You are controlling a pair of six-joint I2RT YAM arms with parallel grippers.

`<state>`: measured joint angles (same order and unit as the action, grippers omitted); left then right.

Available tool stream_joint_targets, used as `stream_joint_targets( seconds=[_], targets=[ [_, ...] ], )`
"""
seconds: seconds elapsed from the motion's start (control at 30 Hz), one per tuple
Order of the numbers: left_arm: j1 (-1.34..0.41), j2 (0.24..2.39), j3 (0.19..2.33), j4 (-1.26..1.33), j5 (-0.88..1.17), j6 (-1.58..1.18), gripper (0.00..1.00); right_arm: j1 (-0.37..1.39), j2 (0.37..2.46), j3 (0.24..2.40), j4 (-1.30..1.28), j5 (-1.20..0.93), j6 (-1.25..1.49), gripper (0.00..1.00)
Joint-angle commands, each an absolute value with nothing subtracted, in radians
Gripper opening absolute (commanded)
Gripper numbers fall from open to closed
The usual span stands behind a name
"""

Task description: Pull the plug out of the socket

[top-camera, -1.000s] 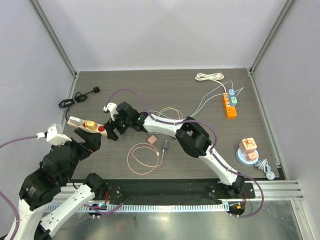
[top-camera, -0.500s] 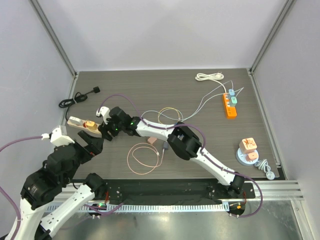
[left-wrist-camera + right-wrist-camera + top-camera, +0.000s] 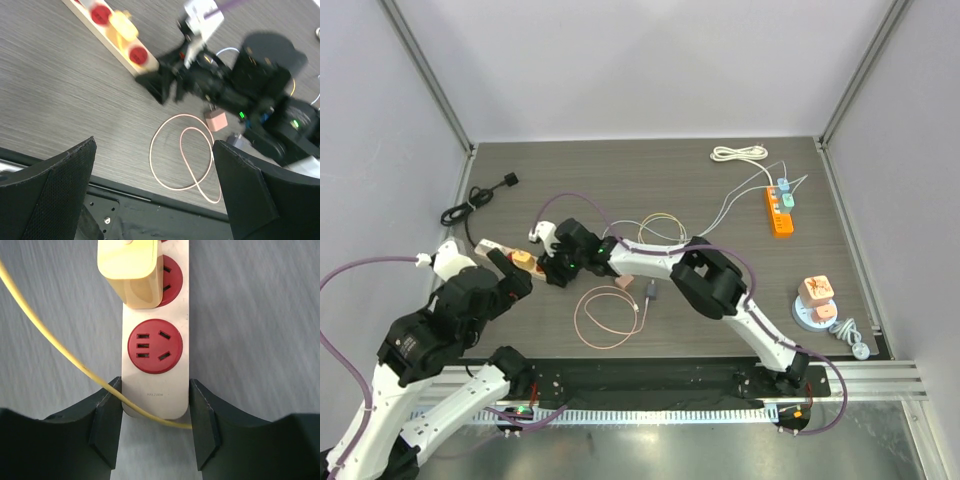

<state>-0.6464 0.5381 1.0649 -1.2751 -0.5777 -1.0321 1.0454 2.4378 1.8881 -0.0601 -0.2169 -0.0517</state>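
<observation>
- The left gripper (image 3: 154, 146) hangs over the near left part of the table (image 3: 670, 180). It is spread wide, with nothing between its fingers.
- Just beyond it a pink cable loop (image 3: 609, 316) lies flat on the table, with a small pink adapter (image 3: 622, 279) at its far side.
- The right gripper (image 3: 155, 385) reaches across to the left and straddles the end of the cream power strip (image 3: 175, 315). Its fingers (image 3: 107, 415) press against the strip's two long sides, so it grips the strip and not the plug.
- A thin yellow cable (image 3: 60, 347) runs over the left finger and across the strip's end.
- Just past the fingertips sits a free red socket (image 3: 155, 347).
- In the next red socket the pale yellow plug (image 3: 131, 275) stands seated in the strip, apart from the fingers.
- Farther back on the left lies a black cable (image 3: 470, 203).
- Far right, an orange power strip (image 3: 779, 210) carries pale blue plugs, and a coiled white cable (image 3: 738, 154) lies behind it.
</observation>
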Motion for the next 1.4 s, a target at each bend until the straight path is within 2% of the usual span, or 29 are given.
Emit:
stream_joint_targets(
  seconds=[0.0, 0.13, 0.2, 0.33, 0.43, 0.5, 0.63, 0.73, 0.87, 1.27, 1.33, 1.37],
  targets=[
    [-0.643, 0.538, 1.055, -1.261, -0.661, -1.115, 1.0, 1.052, 2.269, 1.712, -0.186, -0.215, -0.049, 0.01],
    [-0.644, 0.599, 1.023, -1.305, -0.776, -1.166, 1.0, 1.052, 2.116, 1.412, -0.074, -0.23, -0.018, 0.05],
    [-0.643, 0.63, 0.987, -1.276, -0.839, -1.175, 1.0, 1.052, 2.066, 1.335, -0.043, -0.229, -0.008, 0.06],
    [-0.635, 0.748, 0.94, -1.151, -0.772, -1.145, 1.0, 1.052, 1.994, 1.221, -0.011, -0.218, -0.002, 0.05],
    [-0.577, 0.816, 0.951, -1.062, -0.66, -1.118, 1.0, 1.052, 1.974, 1.197, 0.055, -0.224, 0.023, 0.05],
    [-0.474, 0.879, 0.963, -0.999, -0.564, -1.048, 1.0, 1.052, 1.97, 1.187, 0.078, -0.23, 0.025, 0.06],
    [-0.249, 0.969, 0.944, -0.933, -0.214, -0.986, 1.0, 1.052, 1.962, 1.137, 0.129, -0.229, 0.029, 0.06],
    [-0.131, 0.992, 0.865, -0.838, -0.056, -1.037, 0.94, 1.052, 1.954, 1.127, 0.15, -0.239, 0.041, 0.06],
    [-0.114, 0.989, 0.805, -0.735, -0.026, -1.144, 0.88, 1.052, 1.934, 1.117, 0.166, -0.242, 0.048, 0.08],
    [-0.114, 1.068, 0.736, -0.635, 0.043, -1.25, 0.85, 1.054, 1.947, 1.127, 0.167, -0.239, 0.054, 0.09],
    [-0.114, 1.072, 0.736, -0.637, 0.016, -1.236, 0.86, 1.054, 1.947, 1.127, 0.164, -0.233, 0.052, 0.11],
    [-0.114, 1.059, 0.738, -0.659, 0.008, -1.221, 0.86, 1.055, 1.945, 1.129, 0.161, -0.232, 0.052, 0.18]
  ],
)
